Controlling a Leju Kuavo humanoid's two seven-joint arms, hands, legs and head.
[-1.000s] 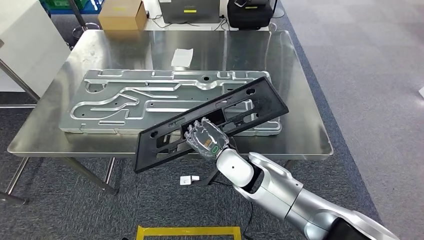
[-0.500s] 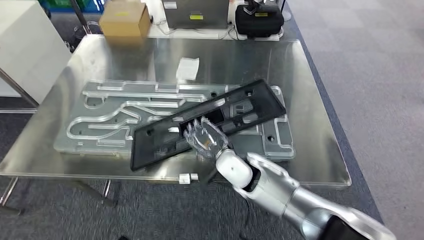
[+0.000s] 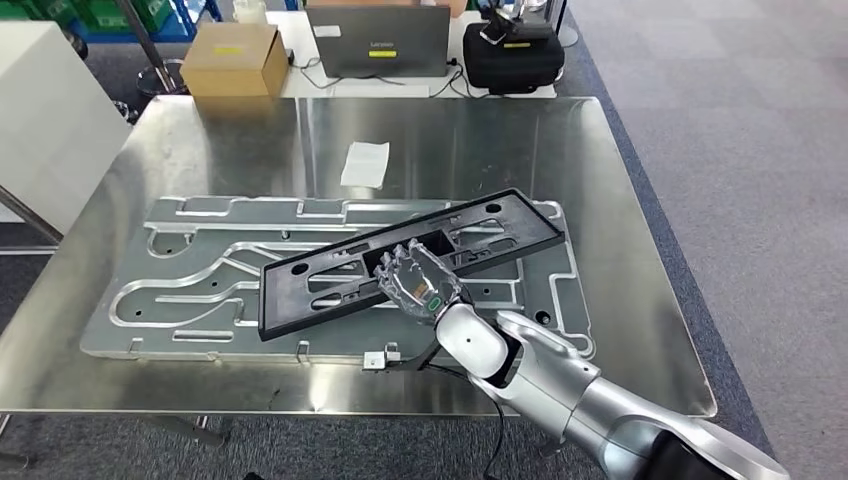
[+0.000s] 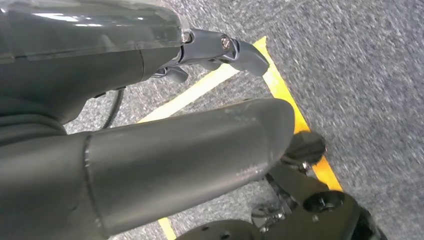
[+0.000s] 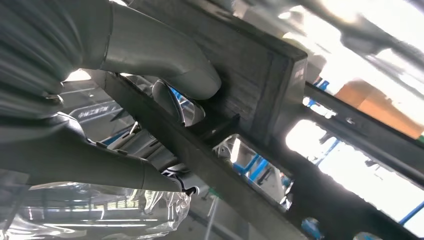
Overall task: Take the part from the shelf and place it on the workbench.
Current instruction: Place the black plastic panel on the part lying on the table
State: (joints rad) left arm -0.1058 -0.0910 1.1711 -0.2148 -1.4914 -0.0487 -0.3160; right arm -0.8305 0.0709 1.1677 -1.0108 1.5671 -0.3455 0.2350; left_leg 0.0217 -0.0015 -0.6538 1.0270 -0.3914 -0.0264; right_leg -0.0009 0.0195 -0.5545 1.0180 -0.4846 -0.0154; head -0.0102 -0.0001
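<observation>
**Over the steel surface: black frame held in the right robot hand**

At the near edge of the metal surface [image 3: 620, 300], the right robot hand [image 3: 418, 282] reaches in from the lower right on its silver arm [image 3: 560, 385] and grips the black plastic frame part [image 3: 300, 290] near its middle. The fingers [image 3: 400, 262] pass through one of the frame's cut-outs and curl round a cross rib; the right wrist view shows the grey thumb [image 5: 165, 55] pressed against the dark bar [image 5: 240, 65] from the other side, so the part is pinched between thumb and fingers.

The frame is long and flat, pierced with rectangular openings, and lies at a slant, its right end farther from the robot than its left. It sits over the big machined aluminium plate [image 3: 180, 290] with its winding channels, which covers most of the surface. Whether the frame touches the plate or hangs just above it I cannot tell.

Beyond the plate lies a white slip of paper [image 3: 365, 163]. At the far side stand a cardboard box [image 3: 235, 58], a laptop [image 3: 378, 40] and a black bag [image 3: 512, 55]. A small white piece [image 3: 375, 359], fixed to the right arm by a dark bracket, shows over the plate's near edge.

The left robot hand [image 4: 150, 145] points down at grey carpet [image 4: 360, 65] crossed by yellow tape [image 4: 280, 85], its fingers loosely curled, holding nothing.
</observation>
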